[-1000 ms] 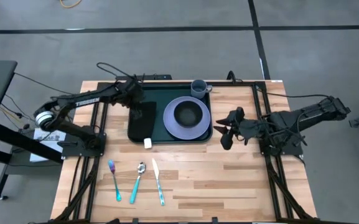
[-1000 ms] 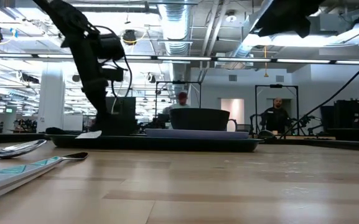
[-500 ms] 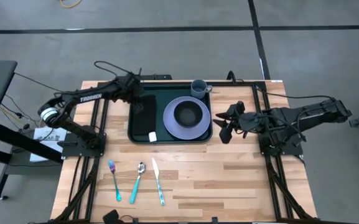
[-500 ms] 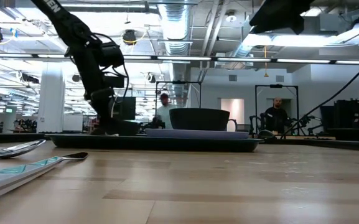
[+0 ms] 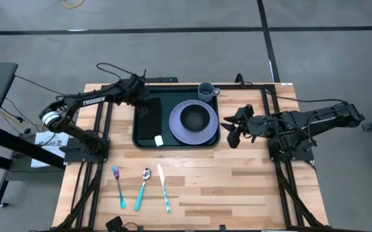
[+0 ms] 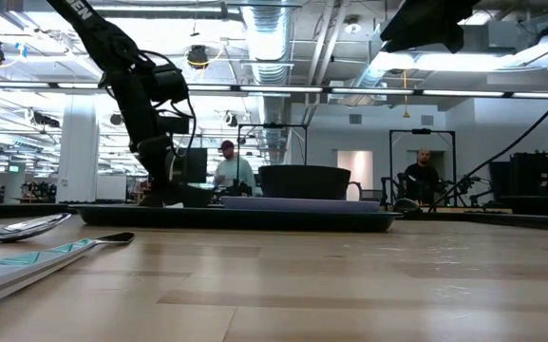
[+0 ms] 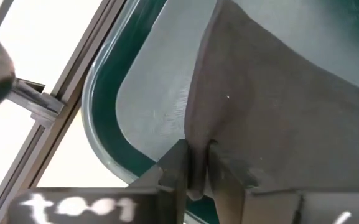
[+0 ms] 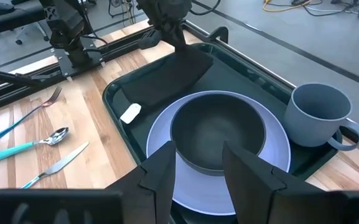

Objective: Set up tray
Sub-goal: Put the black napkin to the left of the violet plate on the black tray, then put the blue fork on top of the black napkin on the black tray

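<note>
The dark green tray (image 5: 176, 143) lies at the table's far middle. On it sit a lavender plate (image 5: 176, 129) with a dark bowl (image 5: 196, 116), a grey mug (image 5: 205, 91) at its far edge, and a black folded napkin (image 5: 149, 124) with a white tag (image 5: 158, 140) along its left side. My left gripper (image 5: 143, 107) is down at the napkin's far end, shut on it. My right gripper (image 5: 231, 132) hovers open just right of the tray; its wrist view looks past the gripper (image 8: 198, 171) at the bowl (image 8: 219, 137). My left gripper pinches the napkin's far end (image 7: 196, 140) between its two fingers, coming from above and slanting in from the table's left. The cloth rises in a small ridge at the fingertips (image 7: 174, 163). The rest of the napkin (image 7: 279, 106) lies flat on the tray floor.
A teal-handled fork (image 5: 118, 187), spoon (image 5: 142, 188) and knife (image 5: 164, 188) lie side by side on the wood near the near edge. Bare wood spreads to the right of the cutlery. People move about in the room behind, seen in the low view.
My left gripper has moved toward the table's far edge while shut on the napkin. The napkin has slid that way; its tagged near end, which reached over the tray's near rim, now lies inside the tray. My right gripper has shifted slightly toward the tray.
</note>
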`<state>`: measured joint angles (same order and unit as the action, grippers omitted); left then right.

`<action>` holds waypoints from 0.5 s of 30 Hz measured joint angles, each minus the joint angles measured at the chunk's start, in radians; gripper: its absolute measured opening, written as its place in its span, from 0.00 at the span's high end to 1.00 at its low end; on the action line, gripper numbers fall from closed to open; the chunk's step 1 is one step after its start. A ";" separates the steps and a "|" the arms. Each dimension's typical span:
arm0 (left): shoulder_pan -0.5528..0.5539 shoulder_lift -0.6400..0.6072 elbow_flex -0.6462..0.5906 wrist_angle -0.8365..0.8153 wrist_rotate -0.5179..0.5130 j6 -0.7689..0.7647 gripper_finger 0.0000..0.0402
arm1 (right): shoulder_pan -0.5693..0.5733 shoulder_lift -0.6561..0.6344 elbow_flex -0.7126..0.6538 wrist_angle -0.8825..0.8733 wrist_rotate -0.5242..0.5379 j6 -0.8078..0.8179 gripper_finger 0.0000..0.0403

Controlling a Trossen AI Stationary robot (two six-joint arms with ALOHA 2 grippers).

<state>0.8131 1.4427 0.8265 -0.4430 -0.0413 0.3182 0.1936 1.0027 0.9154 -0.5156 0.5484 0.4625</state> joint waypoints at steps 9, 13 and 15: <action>-0.002 -0.002 0.008 -0.014 -0.008 -0.047 0.73 | 0.000 0.000 0.000 0.000 0.000 0.000 0.70; -0.012 -0.004 0.063 -0.058 0.015 -0.055 0.69 | 0.000 0.000 0.000 0.000 0.000 0.000 0.70; -0.021 -0.011 0.105 -0.093 0.040 -0.060 0.68 | 0.000 0.000 0.000 0.000 -0.001 0.000 0.70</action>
<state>0.7924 1.4318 0.9313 -0.5359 -0.0015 0.2583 0.1936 1.0027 0.9154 -0.5159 0.5478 0.4622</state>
